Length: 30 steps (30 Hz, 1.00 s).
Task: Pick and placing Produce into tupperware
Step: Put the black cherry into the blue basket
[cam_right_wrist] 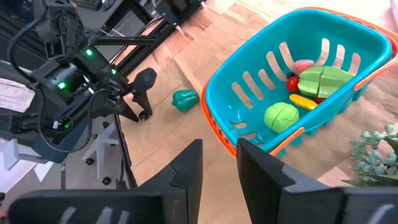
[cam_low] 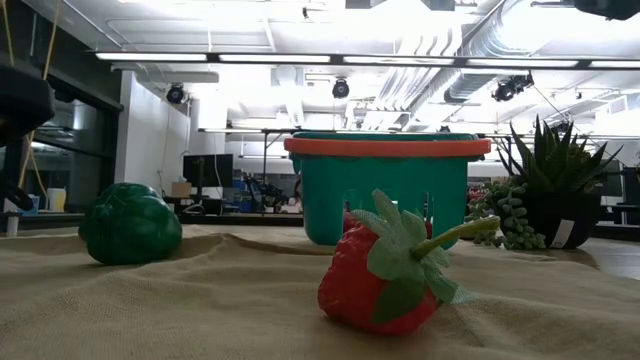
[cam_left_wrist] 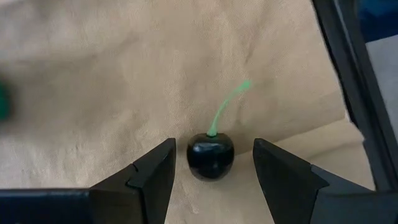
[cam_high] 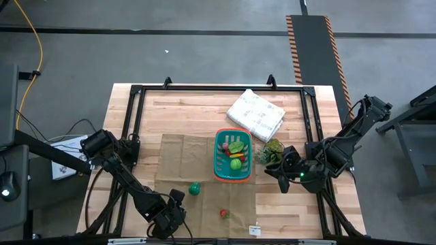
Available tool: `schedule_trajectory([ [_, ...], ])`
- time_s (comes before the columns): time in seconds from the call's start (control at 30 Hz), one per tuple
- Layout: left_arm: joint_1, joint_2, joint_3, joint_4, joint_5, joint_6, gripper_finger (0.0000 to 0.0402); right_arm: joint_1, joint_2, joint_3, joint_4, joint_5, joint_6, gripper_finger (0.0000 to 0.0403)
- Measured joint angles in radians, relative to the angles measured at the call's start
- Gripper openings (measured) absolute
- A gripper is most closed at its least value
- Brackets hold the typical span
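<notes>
I am working at the wooden desk (cam_high: 204,109), and I am taking the teal basket (cam_high: 232,158) on the tan cloth (cam_high: 177,156) as my landmark.

My left pincer (cam_left_wrist: 211,171) is hanging low over the cloth, well away from the basket toward the desk's front edge. Its fingers (cam_left_wrist: 152,177) are standing apart, one on each side of a small dark cherry (cam_left_wrist: 211,155) with a pale green stem. The cherry is sitting on the cloth between them and is not touching either finger, so I am gripping nothing here.

My right pincer (cam_right_wrist: 217,165) is waiting beside the basket, on its right, near the trailing green plant (cam_high: 272,150). Its fingers are standing only a narrow gap apart with nothing between them.

Inside the basket several produce pieces are lying together: a round green cabbage-like piece (cam_right_wrist: 281,116), a larger green leafy piece (cam_right_wrist: 323,79), a yellow-orange piece (cam_right_wrist: 305,102), a pink piece (cam_right_wrist: 303,66) and a red one just beside them.

Outside the basket, a green bell pepper (cam_high: 194,188) is resting on the cloth just off the basket's front left corner. A red strawberry (cam_low: 385,270) with green leaves is lying on its side farther out in front of the basket. A white rumpled cloth bundle (cam_high: 255,114) is sitting behind the basket, toward the far right of the desk.
</notes>
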Motion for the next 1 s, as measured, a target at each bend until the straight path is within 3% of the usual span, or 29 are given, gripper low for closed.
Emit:
schedule_trajectory([
  [0.4,0.001,0.000,-0.001,0.009,-0.001,-0.016,0.0200,0.000,0.000,0.000,-0.004,0.000,-0.003,0.0089],
  [0.77,0.000,0.000,-0.001,0.009,0.002,-0.024,0.0113,0.000,0.000,0.000,-0.017,0.000,-0.003,0.0089],
  [1.0,0.000,0.000,-0.001,0.011,0.005,-0.024,0.0099,0.000,0.000,0.000,-0.023,0.000,-0.003,0.0089],
])
